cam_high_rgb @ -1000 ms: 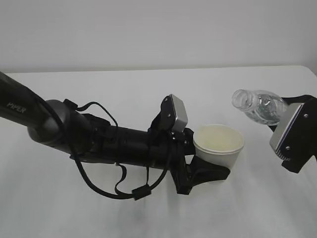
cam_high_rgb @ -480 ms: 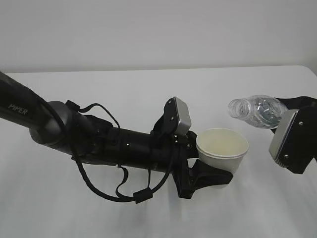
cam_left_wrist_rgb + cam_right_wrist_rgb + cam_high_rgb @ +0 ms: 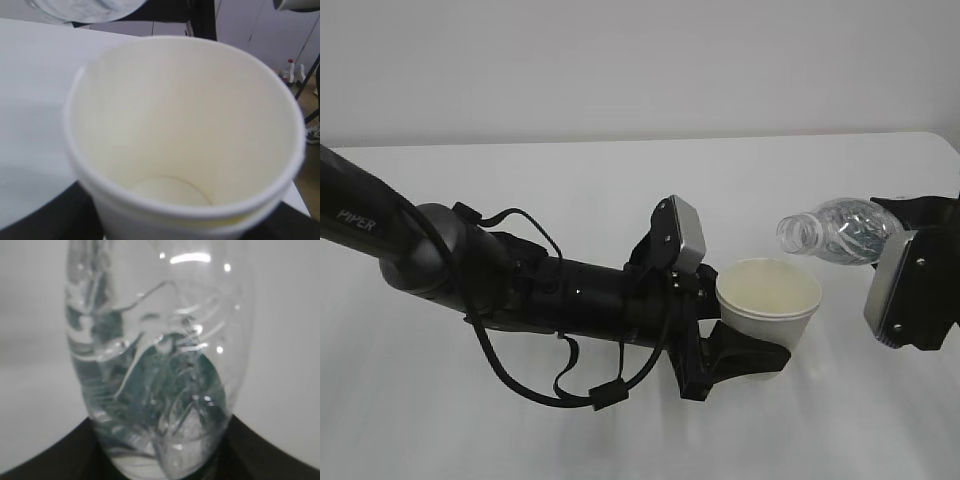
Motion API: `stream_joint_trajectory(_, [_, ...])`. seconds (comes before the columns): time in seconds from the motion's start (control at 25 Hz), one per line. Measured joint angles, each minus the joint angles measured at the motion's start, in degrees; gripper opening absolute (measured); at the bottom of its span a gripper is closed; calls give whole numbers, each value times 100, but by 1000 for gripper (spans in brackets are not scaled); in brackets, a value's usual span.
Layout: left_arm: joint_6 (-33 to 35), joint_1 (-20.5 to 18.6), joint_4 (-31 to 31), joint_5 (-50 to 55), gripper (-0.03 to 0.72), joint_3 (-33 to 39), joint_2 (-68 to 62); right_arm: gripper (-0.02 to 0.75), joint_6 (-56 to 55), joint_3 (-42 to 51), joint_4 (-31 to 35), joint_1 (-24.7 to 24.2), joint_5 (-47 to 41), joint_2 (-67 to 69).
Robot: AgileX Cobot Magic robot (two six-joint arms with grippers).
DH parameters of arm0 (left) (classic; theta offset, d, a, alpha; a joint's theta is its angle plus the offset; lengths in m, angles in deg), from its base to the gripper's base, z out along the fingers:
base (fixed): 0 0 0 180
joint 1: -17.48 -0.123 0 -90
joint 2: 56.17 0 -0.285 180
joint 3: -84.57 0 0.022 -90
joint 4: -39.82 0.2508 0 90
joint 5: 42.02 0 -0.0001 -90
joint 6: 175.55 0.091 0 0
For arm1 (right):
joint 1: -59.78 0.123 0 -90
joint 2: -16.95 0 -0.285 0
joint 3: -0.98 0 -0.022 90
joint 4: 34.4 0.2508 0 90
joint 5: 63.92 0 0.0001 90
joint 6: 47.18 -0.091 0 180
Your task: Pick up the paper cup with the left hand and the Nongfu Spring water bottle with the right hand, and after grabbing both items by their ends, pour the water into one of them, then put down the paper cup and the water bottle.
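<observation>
Left pincer (image 3: 745, 355) is clamping the paper cup (image 3: 768, 300) by its base, holding it upright above the white counter (image 3: 620, 180). Just beyond the cup's rim, the right pincer (image 3: 910, 250) is gripping the Nongfu Spring water bottle (image 3: 835, 232) by its bottom end, tipping its open mouth toward the cup. Bare counter is stretching behind both to the far edge.

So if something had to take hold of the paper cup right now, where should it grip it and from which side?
Grip the paper cup low on its side wall, coming in level from the left, as the left hand does now with jaws around its base. It stands upright with an open mouth, and the water bottle hangs tilted beside the rim, so keep the top clear.
</observation>
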Motion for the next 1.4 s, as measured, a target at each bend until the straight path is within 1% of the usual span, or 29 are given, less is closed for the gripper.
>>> stream_joint_trajectory(0.24, [-10,0,0,0,447,0,0,374,358,0,108,0,-2,0])
stream_joint_trajectory(0.6, [-10,0,0,91,447,0,0,374,411,0,257,0,-35,-279])
stream_joint_trajectory(0.92, [-10,0,0,99,447,0,0,374,603,0,271,0,-56,-331])
stream_joint_trajectory(1.4, [-181,0,88,71,447,0,0,374,1054,0,271,0,-79,-331])
